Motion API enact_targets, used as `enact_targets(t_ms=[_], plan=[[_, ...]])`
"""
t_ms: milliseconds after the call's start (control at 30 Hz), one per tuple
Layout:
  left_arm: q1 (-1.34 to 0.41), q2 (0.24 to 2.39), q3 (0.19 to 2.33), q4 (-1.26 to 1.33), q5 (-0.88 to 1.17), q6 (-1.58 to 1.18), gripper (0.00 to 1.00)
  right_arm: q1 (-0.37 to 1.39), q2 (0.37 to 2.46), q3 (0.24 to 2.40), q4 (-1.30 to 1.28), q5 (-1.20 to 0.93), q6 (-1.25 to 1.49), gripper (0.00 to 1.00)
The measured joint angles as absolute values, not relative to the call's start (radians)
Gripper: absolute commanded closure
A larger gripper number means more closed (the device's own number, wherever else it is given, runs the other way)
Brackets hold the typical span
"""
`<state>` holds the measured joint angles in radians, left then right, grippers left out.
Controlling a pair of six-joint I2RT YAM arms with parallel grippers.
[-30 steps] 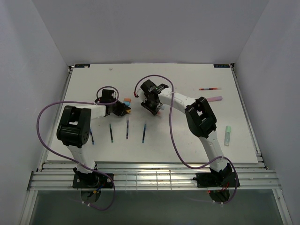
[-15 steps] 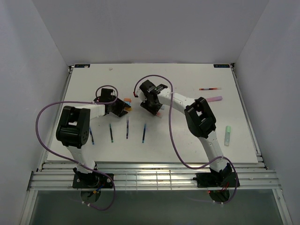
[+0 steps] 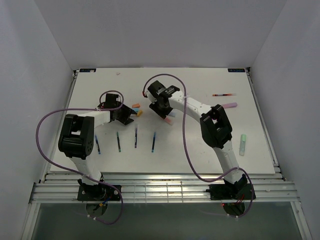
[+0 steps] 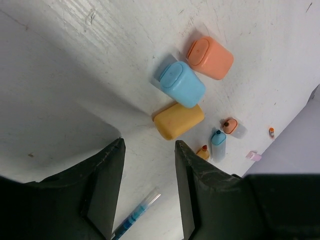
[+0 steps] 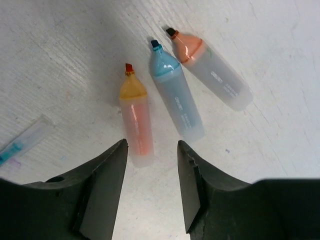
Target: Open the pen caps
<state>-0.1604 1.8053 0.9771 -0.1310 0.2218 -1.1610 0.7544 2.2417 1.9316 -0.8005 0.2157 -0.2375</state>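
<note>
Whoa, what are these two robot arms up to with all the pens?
It's an uncapping job. The left gripper hovers open over three loose caps, orange, blue and yellow. The right gripper, also open, hovers over three highlighters lying bare-tipped side by side. Neither holds anything. A purple highlighter and a green highlighter lie farther right.

Bright, even overhead light throughout; soft shadows, wrist views sharp, no glare.
</note>
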Motion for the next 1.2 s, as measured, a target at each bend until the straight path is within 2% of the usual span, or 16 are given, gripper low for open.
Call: enact_targets(t_ms=[67,133,167,400,467,500,633,733,767,1033,1200], plan=[[-0.159,1.787,0.977,-0.152,0.221,-1.148,0.45,0.765,2.206,1.929,-0.817,0.239,-0.194,0.47],[-0.159,1.760,0.978,-0.177,0.221,-1.132,0.45,0.781,2.159,1.916,-0.822,0.255,-0.131,0.25],[-0.159,1.740,0.978,-0.191,0.221,-1.124,0.45,0.790,2.132,1.915,-0.833,0.260,-0.084,0.22],[-0.159,1.543,0.979,-0.293,0.231,-1.106,0.45,0.818,2.030,1.912,-0.974,0.218,0.127,0.21],[-0.159,1.480,0.979,-0.315,0.237,-1.103,0.45,0.818,2.002,1.851,-0.968,0.203,0.168,0.03],[-0.159,1.456,0.980,-0.325,0.242,-1.100,0.45,0.818,1.974,1.790,-0.968,0.192,0.198,0.09],[-0.159,1.372,0.978,-0.383,0.261,-1.084,0.45,0.804,1.838,1.539,-0.901,0.088,0.302,0.10],[-0.165,1.293,0.954,-0.422,0.270,-1.070,0.45,0.798,1.783,1.430,-0.842,-0.025,0.374,0.01],[-0.168,1.262,0.937,-0.432,0.271,-1.067,0.45,0.798,1.779,1.410,-0.813,-0.056,0.400,0.09],[-0.241,1.063,0.798,-0.537,0.278,-1.061,0.45,0.836,1.803,1.346,-0.642,-0.180,0.617,0.21],[-0.258,0.989,0.771,-0.607,0.278,-1.054,0.45,0.883,1.940,1.425,-0.637,-0.174,0.701,0.28]])
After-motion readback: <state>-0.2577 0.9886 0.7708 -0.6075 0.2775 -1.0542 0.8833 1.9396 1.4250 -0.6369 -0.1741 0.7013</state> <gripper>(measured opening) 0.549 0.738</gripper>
